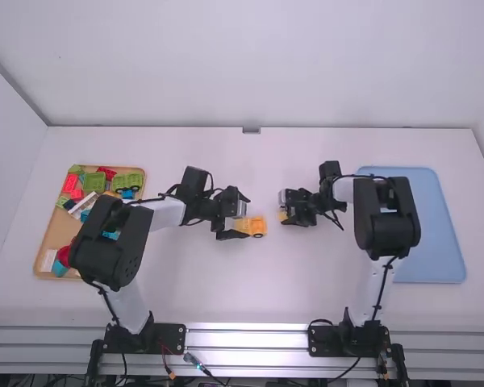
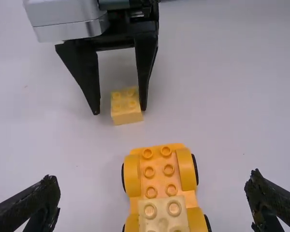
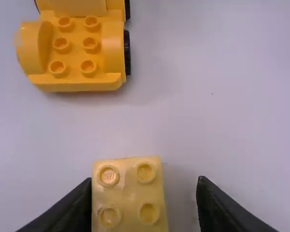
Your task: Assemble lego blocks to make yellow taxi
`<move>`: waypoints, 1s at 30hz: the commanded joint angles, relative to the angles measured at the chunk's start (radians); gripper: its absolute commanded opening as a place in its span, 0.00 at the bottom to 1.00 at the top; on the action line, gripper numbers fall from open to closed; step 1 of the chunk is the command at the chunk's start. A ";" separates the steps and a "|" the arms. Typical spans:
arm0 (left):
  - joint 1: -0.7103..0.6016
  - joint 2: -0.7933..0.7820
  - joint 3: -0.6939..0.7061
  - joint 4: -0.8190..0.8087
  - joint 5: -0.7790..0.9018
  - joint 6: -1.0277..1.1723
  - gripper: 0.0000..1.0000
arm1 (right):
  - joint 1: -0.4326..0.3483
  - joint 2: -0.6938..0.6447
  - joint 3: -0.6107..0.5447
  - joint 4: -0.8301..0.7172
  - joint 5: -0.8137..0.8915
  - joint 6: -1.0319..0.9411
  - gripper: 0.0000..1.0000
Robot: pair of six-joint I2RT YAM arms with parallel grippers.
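At nine o'clock in the high view, taking twelve as the side farthest from the camera, a wooden tray (image 1: pixel 48 234) holds assorted parts, among them a green piece (image 1: pixel 127 182) and a red piece (image 1: pixel 71 182). Part of it lies under the left arm (image 1: pixel 105 242).

Near the centre, the left gripper (image 2: pixel 152 178) has its fingers spread wide, one on each side of the yellow car base (image 2: pixel 157 186), with clear gaps between; it has hold of nothing. The base stands on its wheels, with one pale block (image 2: pixel 163 215) on top and bare studs at its end towards three o'clock.

At about two o'clock from the base, just beside it, a loose yellow block (image 3: pixel 128 193) sits between the fingers of the right gripper (image 3: pixel 145 180). These are partly open: one is at or very near the block, the other well apart, so it does not look gripped.

At three o'clock lies a blue tray (image 1: pixel 436 242), partly under the right arm (image 1: pixel 387 218).

The taxi looks about half built: wheeled base and one block together, the loose block still to be picked up, set on and pressed down. I can make out no writing on the blocks.
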 commanded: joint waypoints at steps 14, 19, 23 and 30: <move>-0.001 0.005 -0.010 -0.006 0.015 -0.006 0.99 | -0.052 0.013 -0.017 -0.016 -0.011 0.045 0.58; -0.001 0.005 -0.010 -0.005 0.015 -0.006 0.99 | -0.059 0.013 -0.017 -0.018 -0.034 0.045 0.57; -0.001 0.005 -0.010 -0.006 0.015 -0.006 0.99 | -0.059 0.013 -0.017 -0.018 -0.053 0.034 0.53; -0.001 0.005 -0.010 -0.006 0.014 -0.006 0.99 | -0.040 0.013 -0.017 -0.016 -0.045 0.035 0.46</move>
